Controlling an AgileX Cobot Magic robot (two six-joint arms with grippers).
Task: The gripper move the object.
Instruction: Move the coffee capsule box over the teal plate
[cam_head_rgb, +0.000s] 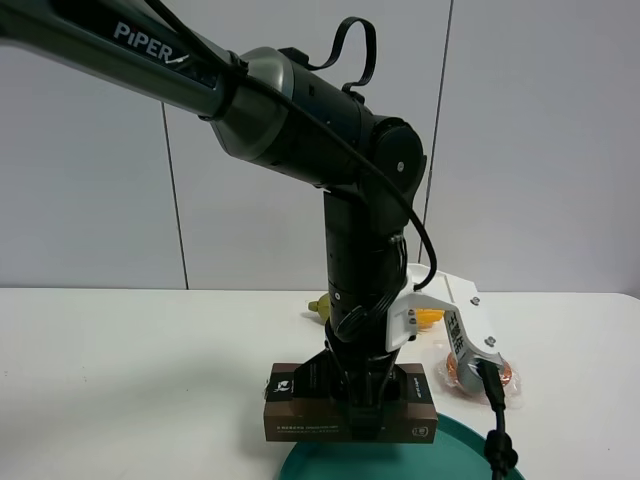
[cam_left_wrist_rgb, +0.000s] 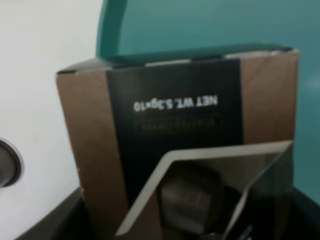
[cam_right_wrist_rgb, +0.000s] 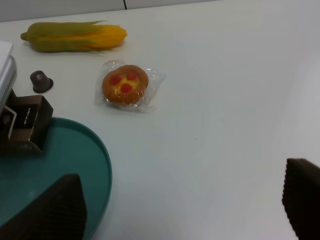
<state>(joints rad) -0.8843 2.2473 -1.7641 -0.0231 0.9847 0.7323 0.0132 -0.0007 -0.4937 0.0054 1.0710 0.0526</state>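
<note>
The long brown cardboard box (cam_head_rgb: 300, 400) with a black label is gripped at its middle by my left gripper (cam_head_rgb: 352, 410), which reaches straight down from the thick black arm. The box sits over the far rim of the teal tray (cam_head_rgb: 455, 450); I cannot tell whether it touches the tray. In the left wrist view the box (cam_left_wrist_rgb: 175, 110) fills the frame between the dark jaws of the left gripper (cam_left_wrist_rgb: 180, 222), with the tray (cam_left_wrist_rgb: 200, 25) behind it. My right gripper (cam_right_wrist_rgb: 182, 200) is open and empty over the white table; its view shows the box end (cam_right_wrist_rgb: 27, 122) and tray (cam_right_wrist_rgb: 75, 155).
A corn cob (cam_right_wrist_rgb: 75, 37) lies at the back of the table, also in the high view (cam_head_rgb: 322, 308). A small brown capsule (cam_right_wrist_rgb: 41, 81) stands near the box end. A wrapped pastry (cam_right_wrist_rgb: 125, 86) lies beside the tray, also in the high view (cam_head_rgb: 468, 372).
</note>
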